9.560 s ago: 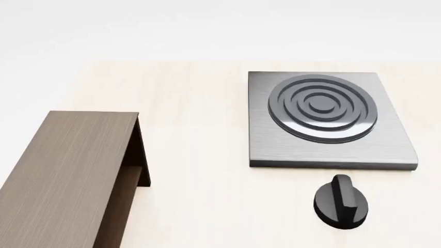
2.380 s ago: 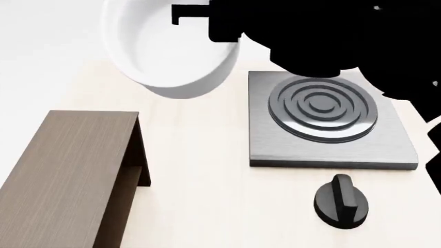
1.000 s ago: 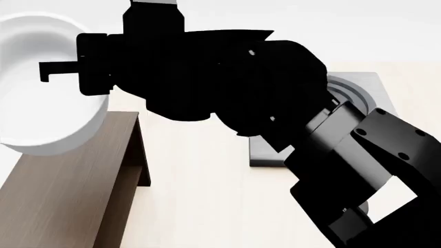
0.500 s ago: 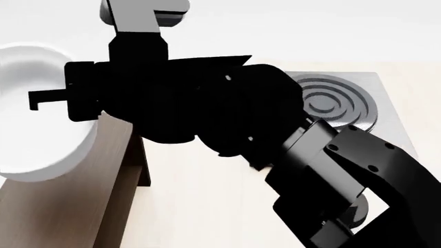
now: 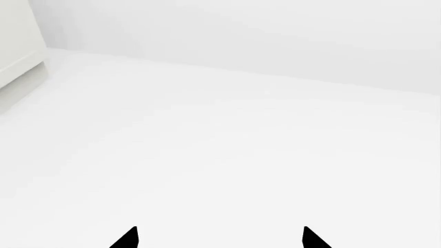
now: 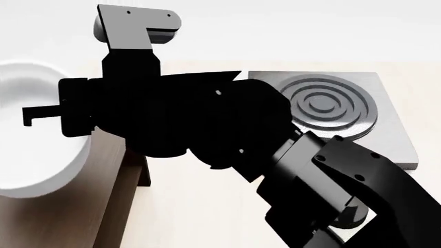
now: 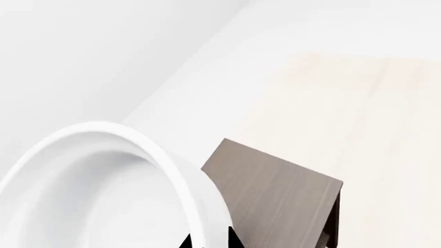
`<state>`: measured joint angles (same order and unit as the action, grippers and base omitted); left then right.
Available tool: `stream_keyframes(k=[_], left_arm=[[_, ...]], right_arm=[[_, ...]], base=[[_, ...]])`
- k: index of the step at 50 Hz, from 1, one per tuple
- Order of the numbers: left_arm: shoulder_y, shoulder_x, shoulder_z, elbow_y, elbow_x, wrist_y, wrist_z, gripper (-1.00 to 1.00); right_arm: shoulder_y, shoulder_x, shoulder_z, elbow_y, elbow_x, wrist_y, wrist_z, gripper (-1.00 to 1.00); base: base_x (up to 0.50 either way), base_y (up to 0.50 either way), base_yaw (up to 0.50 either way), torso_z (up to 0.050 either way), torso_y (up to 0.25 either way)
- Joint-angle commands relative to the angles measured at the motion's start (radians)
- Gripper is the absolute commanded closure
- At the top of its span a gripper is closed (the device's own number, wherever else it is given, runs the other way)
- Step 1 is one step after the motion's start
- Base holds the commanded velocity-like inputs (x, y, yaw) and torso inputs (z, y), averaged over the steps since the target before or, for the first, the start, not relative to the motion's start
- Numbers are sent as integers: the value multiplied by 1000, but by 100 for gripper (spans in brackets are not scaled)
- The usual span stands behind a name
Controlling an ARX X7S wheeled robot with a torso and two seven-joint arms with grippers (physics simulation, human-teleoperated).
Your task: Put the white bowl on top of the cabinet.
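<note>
The white bowl [image 6: 38,155] hangs at the left of the head view, over the far end of the dark brown cabinet [image 6: 113,173]. It looks tilted, and I cannot tell whether it touches the cabinet top. My right gripper [image 6: 28,116] is shut on the bowl's thick rim. In the right wrist view the two black fingertips of my right gripper [image 7: 208,242] pinch the rim of the bowl [image 7: 162,160], with the cabinet [image 7: 276,199] below and beyond it. My left gripper [image 5: 219,238] is open and holds nothing. It faces a plain white floor.
My right arm [image 6: 206,129] crosses the middle of the head view and hides much of the table [image 6: 200,206]. The grey stove plate [image 6: 389,132] with rings lies at the back right. A black knob [image 6: 352,218] peeks out under the forearm. White furniture [image 5: 17,46] stands near the left gripper.
The right arm has carried the bowl from above the table near the stove plate leftward and down, over the cabinet's far end. In the last half second it sank slightly further left.
</note>
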<state>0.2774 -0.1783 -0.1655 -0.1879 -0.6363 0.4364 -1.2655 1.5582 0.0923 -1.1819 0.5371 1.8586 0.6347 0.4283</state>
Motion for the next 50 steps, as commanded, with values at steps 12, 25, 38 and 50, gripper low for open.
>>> stream_keyframes(k=[12, 25, 38, 50], left_arm=[[-2, -1, 2, -2, -1, -1, 0, -100], [-3, -1, 3, -1, 2, -2, -4, -100], [-2, -2, 3, 1, 2, -3, -5, -100], [0, -3, 3, 3, 3, -2, -7, -100]], right_arm=[[-11, -9, 40, -2, 6, -20, 6, 100], [-30, -17, 33, 33, 21, -24, 16, 100], [-41, -24, 22, 76, 38, -17, 32, 100], [-47, -29, 12, 97, 43, -13, 31, 100]], base=[[0, 0, 0, 1, 1], [0, 0, 0, 0, 1], [0, 0, 0, 1, 1], [0, 0, 0, 0, 0]])
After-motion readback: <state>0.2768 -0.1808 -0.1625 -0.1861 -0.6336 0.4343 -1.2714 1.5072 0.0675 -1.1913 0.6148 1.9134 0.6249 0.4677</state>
